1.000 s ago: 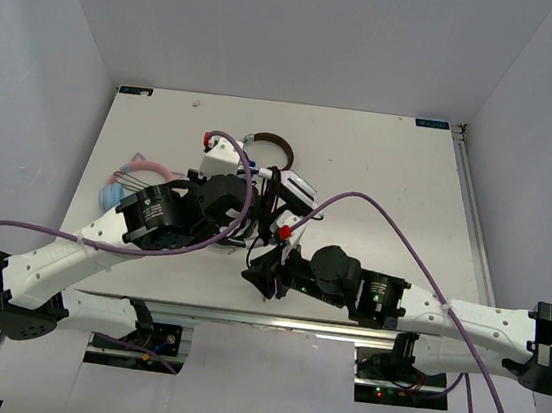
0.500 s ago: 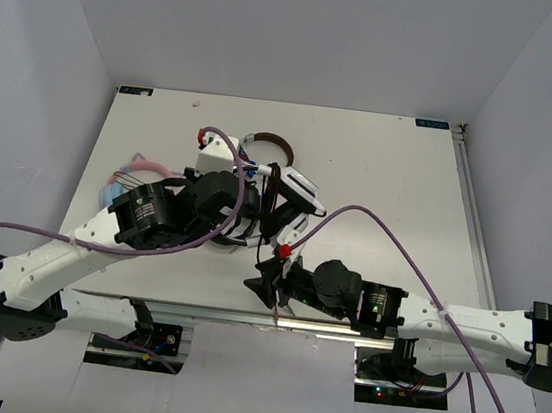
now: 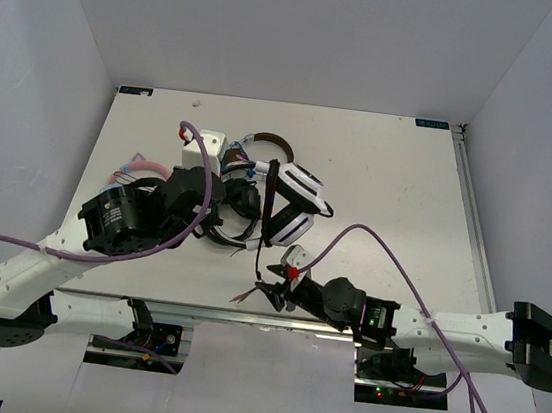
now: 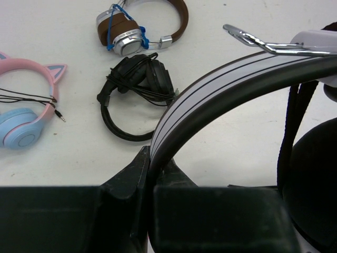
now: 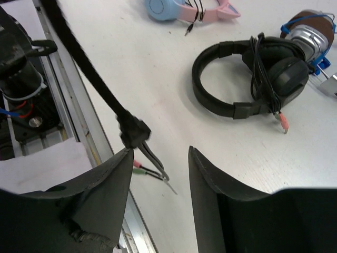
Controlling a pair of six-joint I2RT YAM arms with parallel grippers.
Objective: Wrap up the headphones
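White headphones point(image 3: 299, 184) pinched by the left claw point(image 4: 150, 179).
Headband point(image 4: 221, 79) clamped tight; right claw point(image 5: 160, 153) gapes, cable point(image 5: 89, 68) beside it.

Four headsets: white pair point(image 4: 221, 79), black pair point(image 4: 150, 79), brown-banded pair point(image 4: 129, 39), pink pair point(image 4: 21, 132).

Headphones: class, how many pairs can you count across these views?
4. The white-banded headphones with black pads are clamped in the left gripper. The all-black pair lies beside them, the brown-banded silver pair beyond it, and the pink-and-blue cat-ear pair far left. More may hide under the arms.

Table point(image 3: 390, 180), black headphones point(image 4: 152, 79), pink headphones point(image 4: 21, 134), brown headphones point(image 4: 126, 37)
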